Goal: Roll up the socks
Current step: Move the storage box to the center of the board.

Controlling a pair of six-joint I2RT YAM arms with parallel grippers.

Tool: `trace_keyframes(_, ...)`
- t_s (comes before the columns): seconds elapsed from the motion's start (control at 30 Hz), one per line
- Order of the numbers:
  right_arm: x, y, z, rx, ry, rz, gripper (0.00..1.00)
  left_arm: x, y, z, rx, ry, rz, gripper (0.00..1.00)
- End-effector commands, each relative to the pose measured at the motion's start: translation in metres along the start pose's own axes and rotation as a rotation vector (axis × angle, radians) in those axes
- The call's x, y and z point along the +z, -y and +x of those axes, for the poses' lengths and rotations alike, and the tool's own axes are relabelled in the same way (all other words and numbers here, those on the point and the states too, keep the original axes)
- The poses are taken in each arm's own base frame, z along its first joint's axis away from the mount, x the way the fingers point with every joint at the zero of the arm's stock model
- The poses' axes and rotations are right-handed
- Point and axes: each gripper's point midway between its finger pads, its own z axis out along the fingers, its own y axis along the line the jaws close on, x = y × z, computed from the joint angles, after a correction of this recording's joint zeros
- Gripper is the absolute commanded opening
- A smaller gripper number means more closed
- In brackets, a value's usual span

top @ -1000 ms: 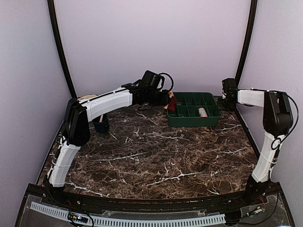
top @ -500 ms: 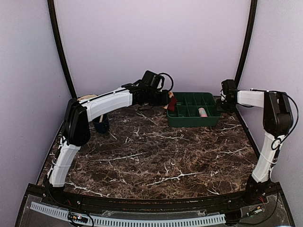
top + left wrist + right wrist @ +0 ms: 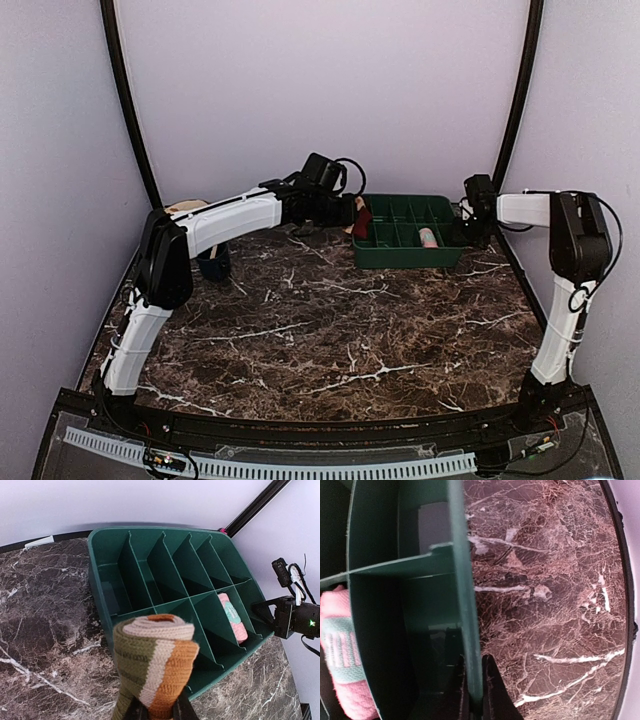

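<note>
One sock, rolled and striped in olive, cream and orange [image 3: 152, 665], stands upright in my left gripper [image 3: 154, 710], which is shut on its lower end. It hangs over the near left corner of the green divided tray [image 3: 150, 530]. From above, this sock [image 3: 362, 218] shows at the tray's left end. The pink sock [image 3: 232, 616] with teal marks lies rolled in a near right compartment [image 3: 428, 237], [image 3: 342, 650]. My right gripper [image 3: 476, 690] is shut on the tray's right wall [image 3: 462, 580], one finger inside and one outside.
The tray [image 3: 405, 255] sits at the back right of the marble table [image 3: 330, 330]. A dark blue cup [image 3: 212, 262] and a beige round thing [image 3: 185, 207] stand under and behind my left arm. Black frame posts rise at both back corners.
My right gripper has moved in to the tray's right wall and shut on it. The left arm and its rolled sock have stayed put.
</note>
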Motion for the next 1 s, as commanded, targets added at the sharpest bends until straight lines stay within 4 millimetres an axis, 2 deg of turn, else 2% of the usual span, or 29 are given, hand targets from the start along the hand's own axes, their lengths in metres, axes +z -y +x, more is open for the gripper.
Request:
trace_keyframes(0.0, -0.001, -0.003, 0.007, -0.003, -0.028, -0.016, 0.00, -0.011, 0.003, -0.017, 0.017, 0.042, -0.023, 0.00)
trace_keyframes(0.23, -0.018, -0.011, 0.034, -0.026, -0.055, -0.027, 0.00, -0.017, 0.004, -0.015, 0.097, 0.036, -0.076, 0.00)
trace_keyframes(0.5, -0.052, -0.041, 0.063, -0.026, -0.067, -0.057, 0.00, -0.029, 0.026, -0.012, 0.232, 0.041, -0.097, 0.00)
trace_keyframes(0.73, -0.082, -0.066, 0.104, 0.122, -0.062, -0.078, 0.00, -0.045, 0.038, 0.011, 0.345, -0.012, -0.161, 0.00)
trace_keyframes(0.77, -0.091, -0.069, 0.106, 0.155, -0.041, -0.086, 0.01, -0.046, 0.037, 0.018, 0.357, -0.030, -0.180, 0.00)
trace_keyframes(0.87, -0.099, -0.072, 0.121, 0.203, -0.037, -0.071, 0.03, -0.054, 0.026, 0.040, 0.375, -0.073, -0.246, 0.00)
trace_keyframes(0.97, -0.104, -0.076, 0.133, 0.224, -0.030, -0.056, 0.05, -0.068, 0.019, 0.046, 0.357, -0.064, -0.285, 0.00)
